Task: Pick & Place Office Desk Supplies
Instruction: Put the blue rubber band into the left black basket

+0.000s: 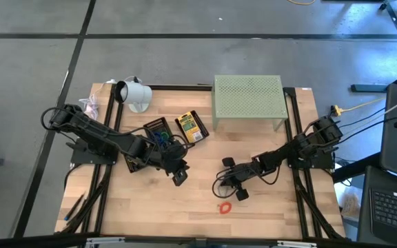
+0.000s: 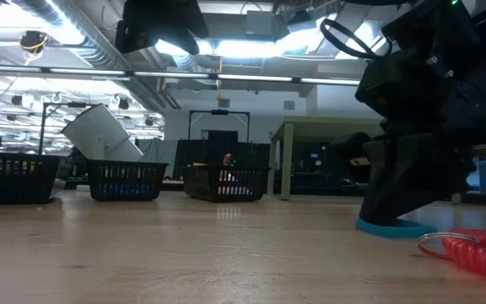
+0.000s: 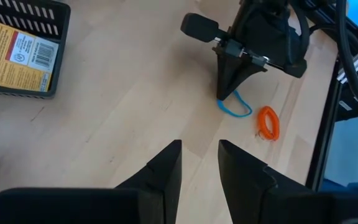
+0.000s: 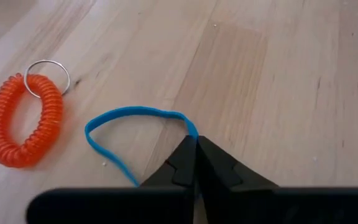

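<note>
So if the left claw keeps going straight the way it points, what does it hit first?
Bare table first, probably; beyond that, the blue rubber band pinched in the right claw. Depth is hard to judge.

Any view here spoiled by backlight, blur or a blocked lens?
Low view: bright ceiling lights leave the right gripper a dark silhouette; the near orange coil is soft. Right wrist view: evenly lit, the blue rubber band crisp. Left wrist view: the left gripper fills the foreground.
</note>
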Tool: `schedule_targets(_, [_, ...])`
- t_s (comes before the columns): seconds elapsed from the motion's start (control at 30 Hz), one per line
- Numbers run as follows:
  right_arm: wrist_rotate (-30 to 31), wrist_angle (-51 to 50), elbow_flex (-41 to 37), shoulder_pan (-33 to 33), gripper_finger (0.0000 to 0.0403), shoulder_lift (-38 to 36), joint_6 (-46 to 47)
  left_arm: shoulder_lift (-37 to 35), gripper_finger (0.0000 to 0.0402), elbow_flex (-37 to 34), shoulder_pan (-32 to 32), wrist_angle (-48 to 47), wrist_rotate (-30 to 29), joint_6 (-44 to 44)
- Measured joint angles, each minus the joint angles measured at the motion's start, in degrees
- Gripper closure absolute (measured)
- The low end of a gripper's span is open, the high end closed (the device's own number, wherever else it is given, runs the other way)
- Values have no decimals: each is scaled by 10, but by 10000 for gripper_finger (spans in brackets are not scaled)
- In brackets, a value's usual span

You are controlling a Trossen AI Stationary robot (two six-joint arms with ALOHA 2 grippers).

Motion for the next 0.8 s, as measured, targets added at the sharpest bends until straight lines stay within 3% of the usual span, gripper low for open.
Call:
schedule_targets(0.37, [23, -22, -5, -7, 400, -70, 4, 0, 304, 0, 0, 0, -3, 33])
schedule_targets(0.6, [21, -20, -4, -11, 401, -101, 3, 0, 302, 0, 0, 2, -62, 103])
schedule_targets(0.8, [-25, -56, -3, -11, 381, -91, 38, 0, 286, 0, 0, 2, -73, 111])
